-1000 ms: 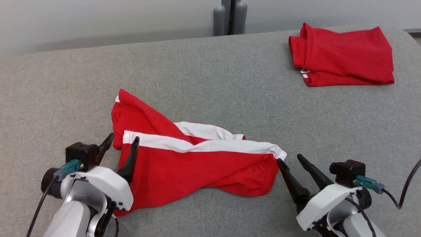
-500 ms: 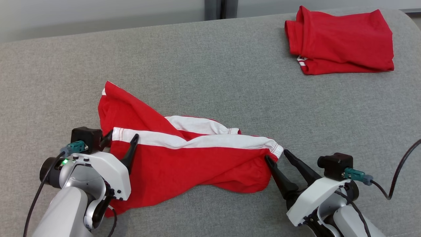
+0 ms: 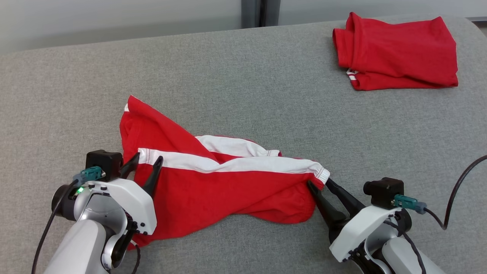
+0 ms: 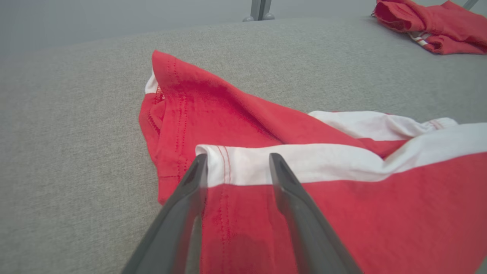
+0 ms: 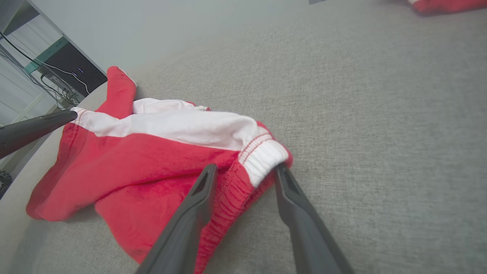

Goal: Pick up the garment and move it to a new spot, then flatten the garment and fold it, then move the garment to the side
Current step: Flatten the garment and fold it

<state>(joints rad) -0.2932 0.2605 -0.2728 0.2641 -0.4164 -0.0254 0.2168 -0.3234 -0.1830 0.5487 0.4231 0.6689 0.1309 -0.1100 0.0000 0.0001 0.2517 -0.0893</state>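
Observation:
The garment point(image 3: 228, 190), red shorts with a white side band, lies crumpled on the grey padded table point(image 3: 266, 95). My left gripper point(image 3: 148, 158) is at its left end, open, fingers astride the hemmed corner of the white band. The left wrist view shows that corner point(image 4: 238, 167) between the two fingers of the left gripper point(image 4: 238, 156). My right gripper point(image 3: 319, 182) is at the right end, open, its fingers on either side of the elastic waistband corner point(image 5: 262, 156). In the right wrist view the right gripper point(image 5: 245, 167) straddles that ribbed white edge.
A second red garment point(image 3: 395, 57) lies folded at the table's far right corner. Bare grey surface stretches between it and the shorts. A grey post point(image 3: 260, 11) stands behind the table's far edge. Equipment with cables point(image 5: 64, 72) sits beyond the table's left end.
Both grippers have come down onto the shorts' corners and their jaws have narrowed a little. The head camera has shifted slightly; the shorts lie as before.

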